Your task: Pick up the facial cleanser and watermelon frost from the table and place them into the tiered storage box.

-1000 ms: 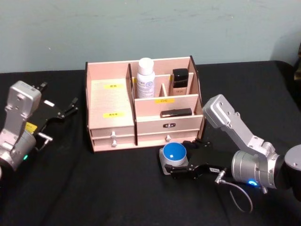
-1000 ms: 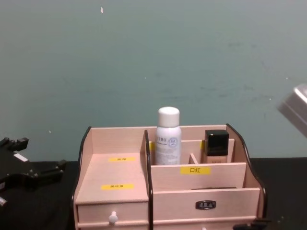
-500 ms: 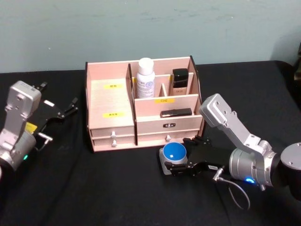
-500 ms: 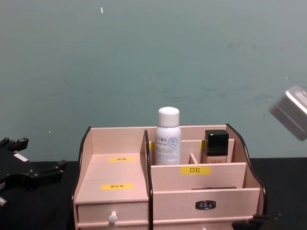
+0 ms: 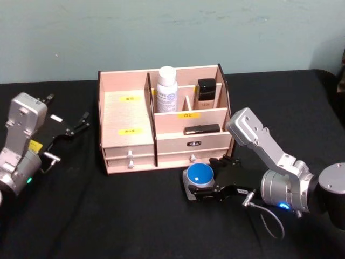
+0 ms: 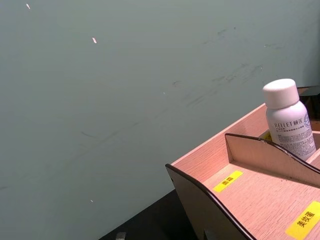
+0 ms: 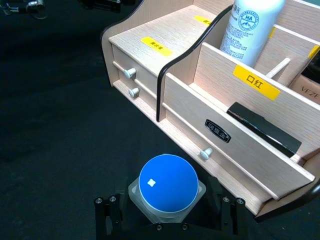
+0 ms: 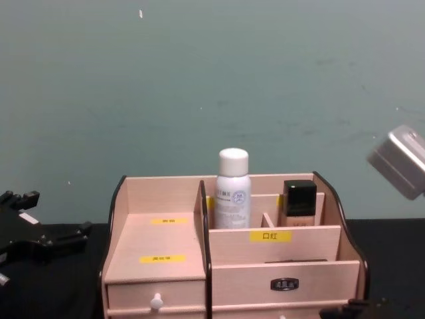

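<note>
A squat jar with a round blue lid [image 5: 199,175] [image 7: 167,184] stands on the black table just in front of the tiered storage box [image 5: 126,143] [image 7: 165,85] [image 8: 156,272] [image 6: 250,190]; I cannot tell which task item it is. My right gripper [image 5: 207,180] [image 7: 169,218] is open, one finger on either side of the jar with small gaps. A white bottle with a white cap [image 5: 167,89] [image 8: 232,189] [image 6: 290,117] [image 7: 252,25] stands upright in the box's back compartment. My left gripper [image 5: 69,111] [image 8: 58,214] rests open at the far left, well away from the box.
Inside the box are a black-capped beige bottle [image 5: 206,91] [image 8: 299,203] in the back right compartment and a flat black item [image 5: 201,129] [image 7: 262,127] on the middle tier. White-knobbed drawers [image 5: 130,156] face me. The teal wall stands close behind.
My right arm's elbow and wrist have shifted slightly left, closing in on the blue-lidded jar. The jar, the box and my left arm have stayed still.
</note>
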Controlling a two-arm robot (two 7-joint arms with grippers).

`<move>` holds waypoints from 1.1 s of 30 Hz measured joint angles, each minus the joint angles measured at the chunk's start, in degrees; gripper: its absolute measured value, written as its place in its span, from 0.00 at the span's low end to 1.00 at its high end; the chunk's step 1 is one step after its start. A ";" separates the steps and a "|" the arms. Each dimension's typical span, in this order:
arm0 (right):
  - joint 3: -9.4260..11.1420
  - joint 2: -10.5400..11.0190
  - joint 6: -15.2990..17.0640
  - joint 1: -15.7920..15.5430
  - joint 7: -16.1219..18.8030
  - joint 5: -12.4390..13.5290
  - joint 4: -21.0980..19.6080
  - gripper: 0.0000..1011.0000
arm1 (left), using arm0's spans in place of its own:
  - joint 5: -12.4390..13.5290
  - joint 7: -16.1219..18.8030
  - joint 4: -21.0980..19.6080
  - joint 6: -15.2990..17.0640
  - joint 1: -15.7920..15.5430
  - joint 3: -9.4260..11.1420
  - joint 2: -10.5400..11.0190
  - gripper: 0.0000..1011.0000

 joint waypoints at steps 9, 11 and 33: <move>-0.03 -0.91 -0.38 0.39 0.80 -1.04 1.37 0.99 | 0.00 0.00 0.00 0.00 0.00 0.00 0.00 1.00; -0.06 -0.97 -0.40 0.41 0.84 -1.15 1.46 0.99 | 0.00 0.00 0.00 0.00 0.00 0.00 0.00 1.00; 0.00 -0.88 -0.39 0.36 0.81 -1.00 1.28 0.71 | 0.00 0.00 0.00 0.00 0.00 0.00 0.00 1.00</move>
